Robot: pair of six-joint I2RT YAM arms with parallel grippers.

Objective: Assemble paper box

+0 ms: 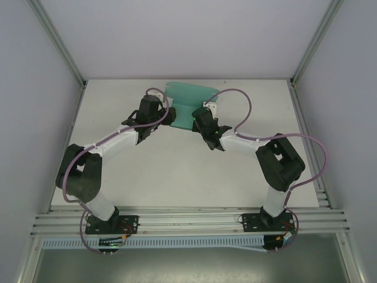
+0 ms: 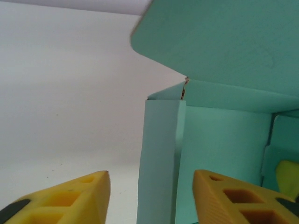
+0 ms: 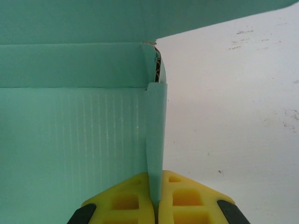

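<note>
Both arms, top view: you see the left gripper [image 1: 169, 115] and the right gripper [image 1: 199, 119] at opposite sides of the half-folded paper box [image 1: 187, 101], far-middle on the table [image 1: 177, 171].
Left wrist view: your left gripper [image 2: 152, 183] has its jaws wide, with one upright box wall between them, touching neither.
Right wrist view: your right gripper [image 3: 155, 186] pinches the other wall's edge.

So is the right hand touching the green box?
Touching. The right wrist view shows the right hand pinching a wall of the paper box.
</note>
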